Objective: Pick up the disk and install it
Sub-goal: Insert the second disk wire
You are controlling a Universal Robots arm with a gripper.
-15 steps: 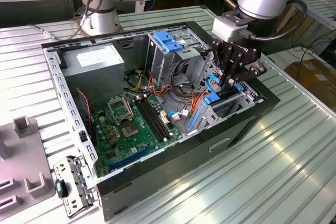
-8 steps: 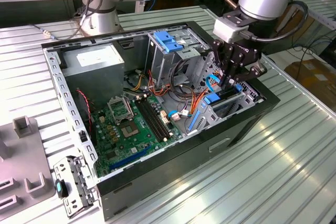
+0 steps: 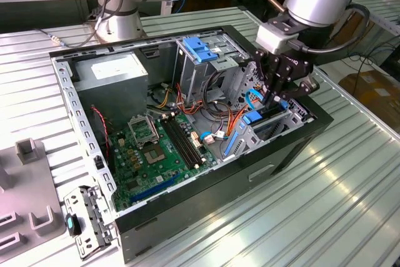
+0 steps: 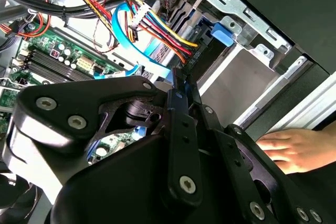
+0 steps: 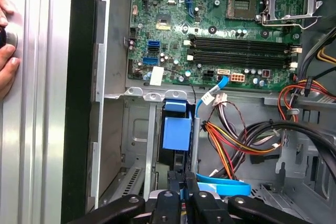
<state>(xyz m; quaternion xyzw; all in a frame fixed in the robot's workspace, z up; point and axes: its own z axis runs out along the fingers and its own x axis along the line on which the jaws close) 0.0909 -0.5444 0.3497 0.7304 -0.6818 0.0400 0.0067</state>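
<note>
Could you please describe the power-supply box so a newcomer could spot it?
Start at the open black computer case. In its far corner on the exterior view's left, beyond the green motherboard, sits the grey metal power-supply box. It is the biggest block there, topped with a white sticker.

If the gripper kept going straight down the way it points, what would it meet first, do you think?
Most likely the blue-railed disk standing in its bay directly under the gripper; depth is hard to judge.
</note>
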